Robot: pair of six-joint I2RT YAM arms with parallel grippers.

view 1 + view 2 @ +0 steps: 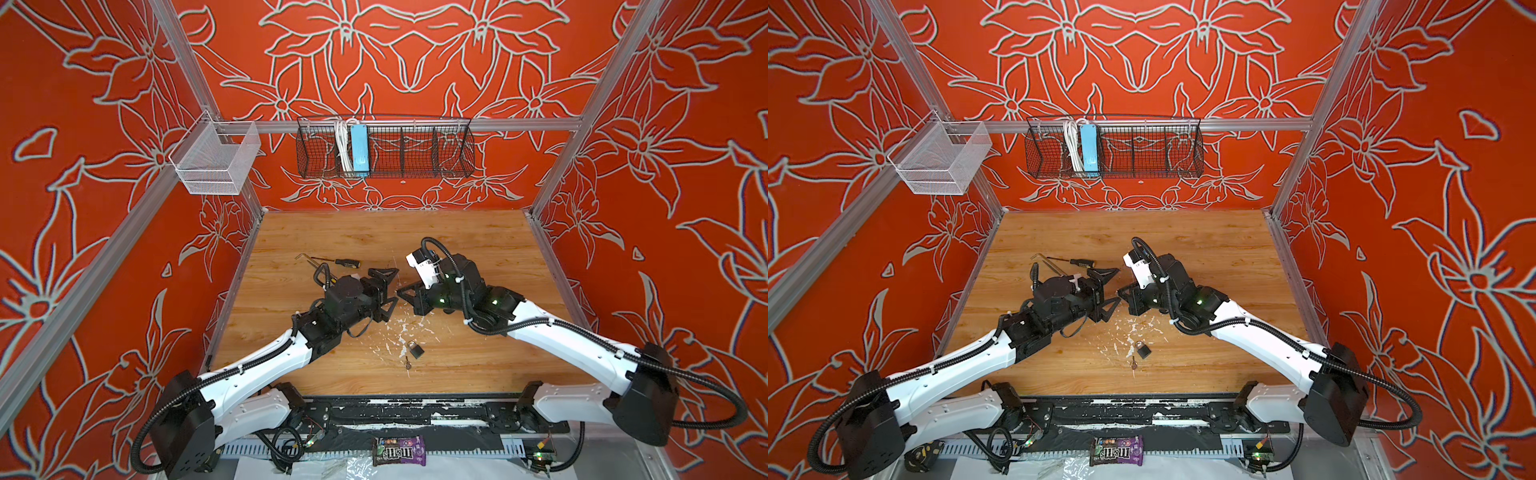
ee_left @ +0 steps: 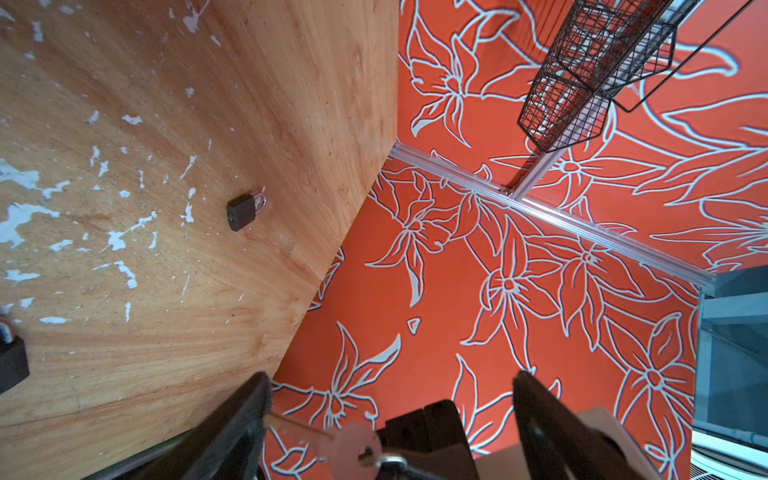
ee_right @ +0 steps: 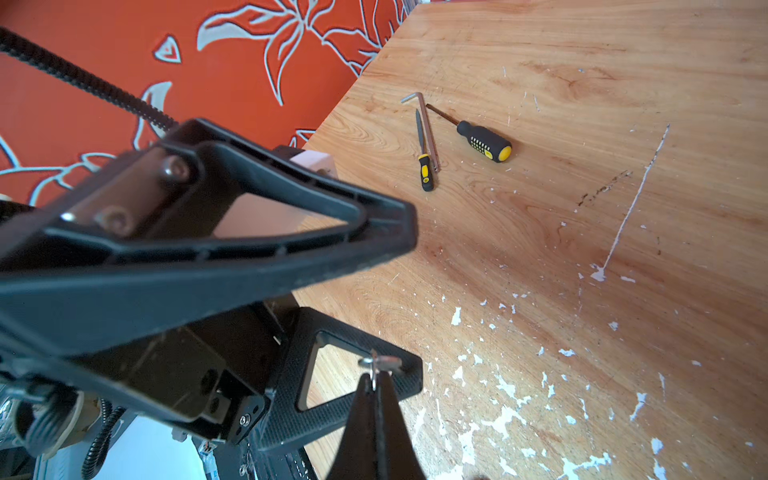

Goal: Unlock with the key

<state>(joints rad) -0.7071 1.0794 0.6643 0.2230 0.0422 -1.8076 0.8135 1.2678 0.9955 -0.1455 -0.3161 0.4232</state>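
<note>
A silver key (image 2: 332, 440) on a split ring hangs between the two grippers above the table. My right gripper (image 3: 376, 380) is shut on the ring, and the key (image 3: 388, 360) sticks out past its tips. My left gripper (image 2: 392, 386) stands open around the key, whose blade tip touches one of its fingers (image 2: 249, 415). In both top views the grippers meet at mid-table, left (image 1: 392, 293) (image 1: 1115, 291) and right (image 1: 402, 291) (image 1: 1122, 291). A dark padlock (image 1: 414, 349) (image 1: 1143, 350) lies on the table nearer the front. Another padlock (image 2: 245, 211) lies beneath my right arm.
A second small key (image 1: 408, 365) lies just in front of the padlock. Two screwdrivers (image 3: 484, 141) and a hex key (image 3: 428, 129) lie behind the left gripper. A black wire basket (image 1: 386, 149) and a white mesh basket (image 1: 216, 160) hang on the walls. A candy bag (image 1: 399, 451) lies at the front.
</note>
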